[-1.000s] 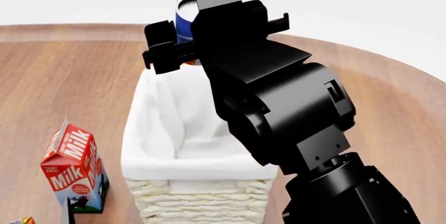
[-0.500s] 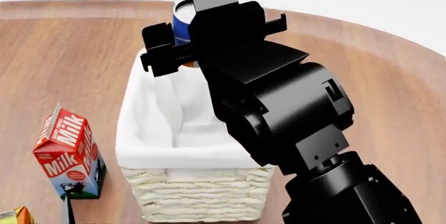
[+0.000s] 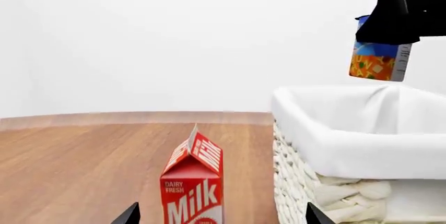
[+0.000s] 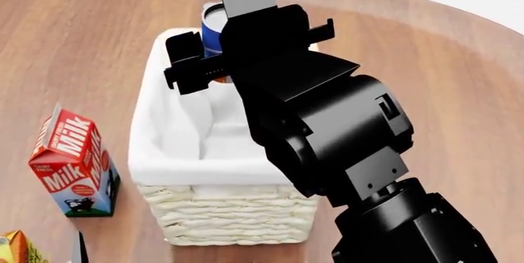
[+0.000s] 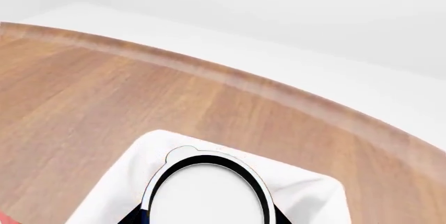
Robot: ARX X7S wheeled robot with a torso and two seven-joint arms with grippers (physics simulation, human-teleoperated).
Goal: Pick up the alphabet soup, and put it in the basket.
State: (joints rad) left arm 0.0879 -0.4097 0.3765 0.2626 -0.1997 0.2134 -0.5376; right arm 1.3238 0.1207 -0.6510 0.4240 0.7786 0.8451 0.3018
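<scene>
The alphabet soup can [image 4: 213,30], blue-labelled with a silver-white top, hangs in my right gripper [image 4: 219,45], which is shut on it above the far end of the basket [image 4: 225,214]. In the left wrist view the can [image 3: 379,59] shows its orange base a little above the basket's cloth rim [image 3: 348,145]. In the right wrist view the can's white top [image 5: 207,195] fills the lower middle, with the basket lining [image 5: 125,182] beneath. My left gripper [image 3: 218,216] is open and low beside the milk carton, only its fingertips [image 3: 127,216] showing.
A red-and-white milk carton [image 4: 72,168] stands left of the basket, also in the left wrist view [image 3: 193,185]. An orange carton's corner [image 4: 16,251] shows at the bottom left. The round wooden table's far edge [image 5: 279,91] curves behind the basket.
The head view has tilted down, so the basket and carton sit higher in frame. The can stays in my right gripper over the basket's far end.
</scene>
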